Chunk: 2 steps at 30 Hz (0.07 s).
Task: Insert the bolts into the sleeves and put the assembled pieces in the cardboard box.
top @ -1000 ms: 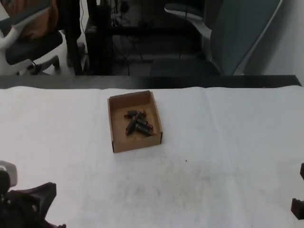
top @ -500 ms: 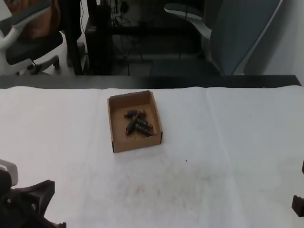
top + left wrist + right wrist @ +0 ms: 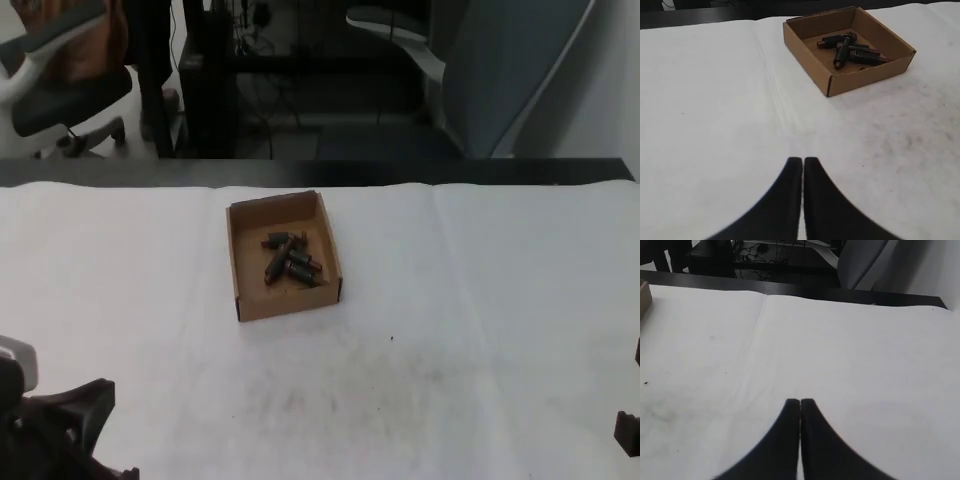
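The cardboard box [image 3: 238, 268] sits on the white bench, a little left of centre, also the cardboard box [image 3: 870, 64] in the left wrist view. Inside lie several dark assembled bolt-and-sleeve pieces [image 3: 290, 258], the same pieces [image 3: 847, 47] piled together. My left gripper [image 3: 803, 161] hovers over bare cloth well short of the box, its black fingers [image 3: 790, 185] pressed together with nothing between them. My right gripper [image 3: 800, 402] is shut too and empty, over the cloth on the right side; the box corner [image 3: 644, 295] shows far off.
White cloth [image 3: 450, 300] covers the whole bench with a fold line right of the box. Parts of both arms sit at the near corners, one arm [image 3: 50, 420] at the left, another [image 3: 628, 430] at the right. Office chairs [image 3: 60, 80] stand beyond the far edge.
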{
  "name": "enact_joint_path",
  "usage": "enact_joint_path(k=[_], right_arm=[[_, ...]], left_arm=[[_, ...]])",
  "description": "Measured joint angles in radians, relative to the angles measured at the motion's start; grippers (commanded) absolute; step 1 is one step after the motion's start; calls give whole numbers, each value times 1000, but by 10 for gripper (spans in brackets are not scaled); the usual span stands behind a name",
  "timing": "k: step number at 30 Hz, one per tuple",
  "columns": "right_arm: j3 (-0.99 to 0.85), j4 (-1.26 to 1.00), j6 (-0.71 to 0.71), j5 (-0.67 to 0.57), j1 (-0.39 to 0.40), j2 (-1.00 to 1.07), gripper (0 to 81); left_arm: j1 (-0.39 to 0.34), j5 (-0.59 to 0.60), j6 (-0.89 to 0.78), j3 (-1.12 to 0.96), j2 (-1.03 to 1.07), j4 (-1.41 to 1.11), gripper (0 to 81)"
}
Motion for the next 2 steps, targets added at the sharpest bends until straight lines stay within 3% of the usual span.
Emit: enact_joint_path(k=[2], right_arm=[[0, 0, 0, 0, 0, 0, 4]], left_arm=[[0, -4, 0, 0, 0, 0, 18]])
